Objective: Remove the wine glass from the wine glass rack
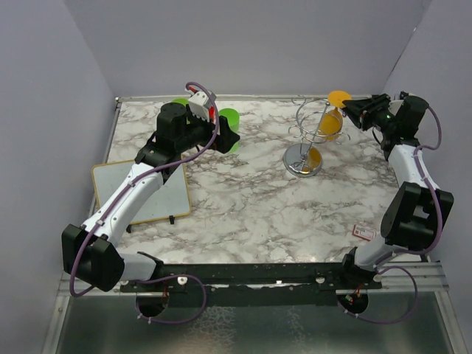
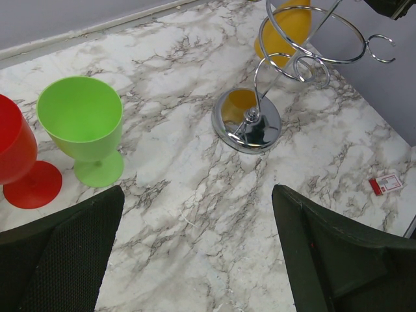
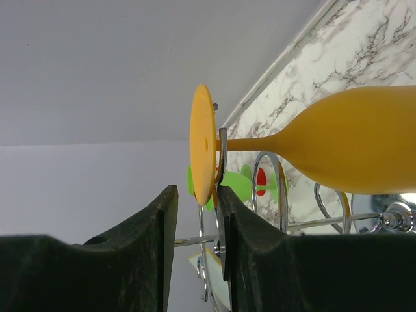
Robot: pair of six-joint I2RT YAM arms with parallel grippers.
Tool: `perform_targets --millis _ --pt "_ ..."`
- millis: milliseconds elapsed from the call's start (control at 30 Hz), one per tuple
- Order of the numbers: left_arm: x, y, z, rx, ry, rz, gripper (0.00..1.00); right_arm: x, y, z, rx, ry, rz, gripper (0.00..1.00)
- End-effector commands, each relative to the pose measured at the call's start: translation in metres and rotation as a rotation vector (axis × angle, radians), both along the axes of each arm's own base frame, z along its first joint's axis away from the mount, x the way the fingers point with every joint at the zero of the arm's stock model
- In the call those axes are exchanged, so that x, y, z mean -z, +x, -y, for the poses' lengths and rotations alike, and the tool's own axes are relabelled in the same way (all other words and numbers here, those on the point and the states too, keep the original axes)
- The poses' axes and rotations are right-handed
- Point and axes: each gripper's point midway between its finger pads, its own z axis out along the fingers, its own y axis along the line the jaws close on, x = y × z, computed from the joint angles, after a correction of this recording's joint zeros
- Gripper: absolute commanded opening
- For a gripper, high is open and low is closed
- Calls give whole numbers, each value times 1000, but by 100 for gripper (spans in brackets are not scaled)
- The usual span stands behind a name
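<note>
An orange wine glass (image 1: 331, 125) hangs upside down from the silver wine glass rack (image 1: 302, 162), its round foot on top in a wire loop. In the right wrist view the wine glass (image 3: 364, 146) lies sideways and its foot disc sits between my right gripper's (image 3: 195, 192) fingertips. The right finger (image 3: 260, 253) is against the disc and the wire; a narrow gap shows at the left finger. The jaws are mostly closed. My left gripper (image 2: 198, 192) hovers wide open over bare marble, left of the rack (image 2: 247, 123), holding nothing.
A green goblet (image 2: 81, 117) and a red one (image 2: 13, 153) stand at the back left near the left arm. A white board (image 1: 140, 192) lies at the table's left edge. A small red card (image 1: 363, 232) lies near the right arm's base. Walls close three sides.
</note>
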Motion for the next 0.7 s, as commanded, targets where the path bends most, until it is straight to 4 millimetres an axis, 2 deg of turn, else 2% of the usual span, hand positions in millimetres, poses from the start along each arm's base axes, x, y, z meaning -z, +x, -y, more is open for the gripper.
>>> perform_targets --millis 0,400,667 --pt "-7 2 2 13 -21 18 99 -19 -2 3 22 -19 42 30" --pt "-6 3 1 10 -21 13 99 -14 1 5 33 -5 20 18" --pt "-4 4 1 8 -19 9 99 -3 5 6 39 28 -24 11"
